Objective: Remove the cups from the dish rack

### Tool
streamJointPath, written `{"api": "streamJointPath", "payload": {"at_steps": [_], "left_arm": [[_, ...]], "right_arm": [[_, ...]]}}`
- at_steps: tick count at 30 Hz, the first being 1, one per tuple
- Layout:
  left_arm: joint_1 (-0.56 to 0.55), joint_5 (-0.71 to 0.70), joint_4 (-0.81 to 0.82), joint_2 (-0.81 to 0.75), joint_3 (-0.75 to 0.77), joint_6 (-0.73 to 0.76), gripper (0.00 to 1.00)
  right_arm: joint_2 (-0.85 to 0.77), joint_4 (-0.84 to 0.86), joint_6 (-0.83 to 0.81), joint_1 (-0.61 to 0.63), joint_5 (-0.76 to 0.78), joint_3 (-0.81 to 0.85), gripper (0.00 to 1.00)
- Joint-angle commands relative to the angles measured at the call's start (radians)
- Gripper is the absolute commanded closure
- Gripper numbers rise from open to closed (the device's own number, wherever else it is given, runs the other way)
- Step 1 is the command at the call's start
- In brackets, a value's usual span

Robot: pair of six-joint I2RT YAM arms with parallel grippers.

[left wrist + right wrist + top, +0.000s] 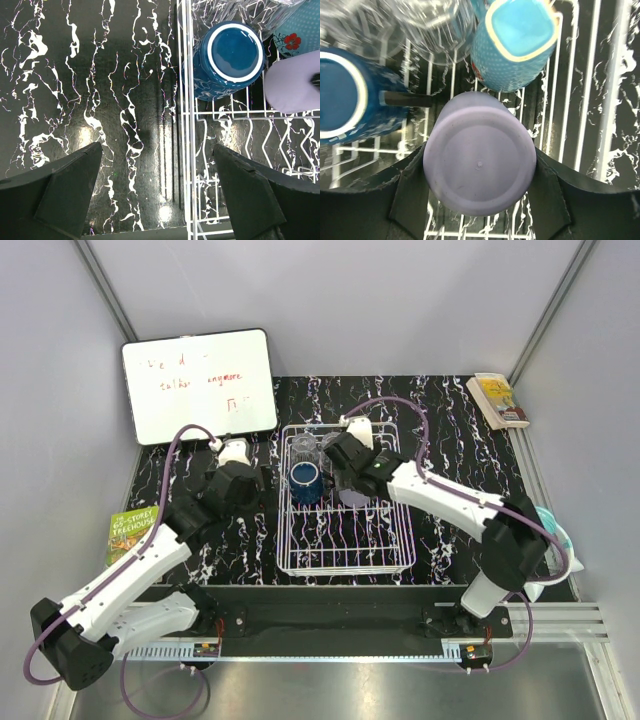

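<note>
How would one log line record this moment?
right gripper: astride lavender tumbler in rack | left gripper: open, over table beside rack

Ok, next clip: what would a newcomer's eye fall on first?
The white wire dish rack, central in the top view, draws the eye, a glossy dark blue mug standing out inside. In the right wrist view a lavender plastic tumbler, base up, fills the frame, the right arm's jaws flanking it. A whiteboard with red writing sits at the far left.
</note>
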Motion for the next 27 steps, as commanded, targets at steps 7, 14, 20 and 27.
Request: {"api": "streamJointPath", "payload": {"at_steps": [7, 14, 20, 27], "left_arm": [[0.004, -0.005, 0.102, -0.101, 0.016, -0.046, 0.01], [0.004, 0.251, 0.448, -0.263, -0.108, -0.077, 0.01], [0.008, 0.367, 0.721, -0.359, -0.197, -0.152, 0.01], [0.010, 0.438, 0.925, -0.406, -0.280, -0.230, 0.01]], "right_arm": [[-0.333, 0.015, -0.009, 0.005, -0.110, 0.160, 1.00], [-0.491, 0.308, 0.075, -0.010, -0.330, -0.033, 1.00], [-0.560, 0.588, 0.230, -0.072, -0.595, -0.226, 1.00], [-0.570, 0.918, 0.422, -0.130, -0.802, -0.397, 1.00]]}}
